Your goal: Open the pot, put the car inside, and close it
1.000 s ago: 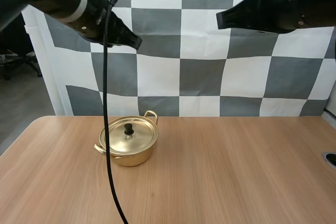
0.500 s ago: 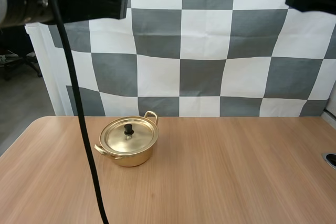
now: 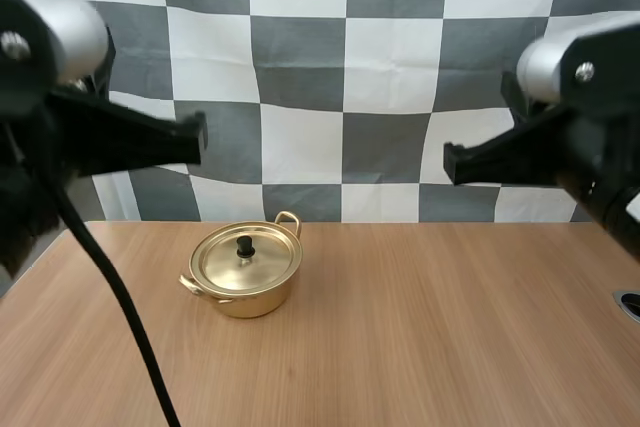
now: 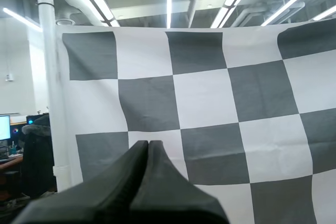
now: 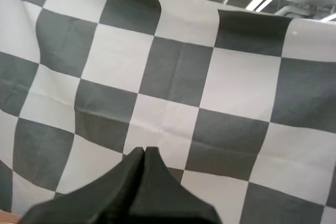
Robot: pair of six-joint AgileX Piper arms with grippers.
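- We see the pot (image 3: 243, 277) standing upright on the table (image 3: 450, 327), left of the table's middle and nearer its far edge
- The lid (image 3: 246, 259) lies flat on the pot and closes it, with the black knob (image 3: 244, 245) at its centre pointing up
- The pot has two small loop handles: the far handle (image 3: 288, 218) at the back right of the rim and the near handle (image 3: 190, 285) at the front left
- Our left gripper (image 4: 147, 143) has its two black fingers pressed together into one dark wedge, with nothing between them
- Our right gripper (image 5: 144, 150) looks the same: fingers pressed tight together, holding nothing
- In the high view the left arm (image 3: 110, 142) reaches in from the left, and its gripper points forward, high above the table, up and to the left of the pot and well apart from it
- The right arm (image 3: 540, 147) reaches in from the right, and its gripper points forward at about the same height, well apart from the pot
- The two grippers both point forward with a wide gap between them, and the pot sits below that gap, nearer the left one
- How far forward each gripper hangs over the table is hard for us to judge from this angle, though both seem to be well above the lid
- Neither gripper touches the pot, the lid or the table
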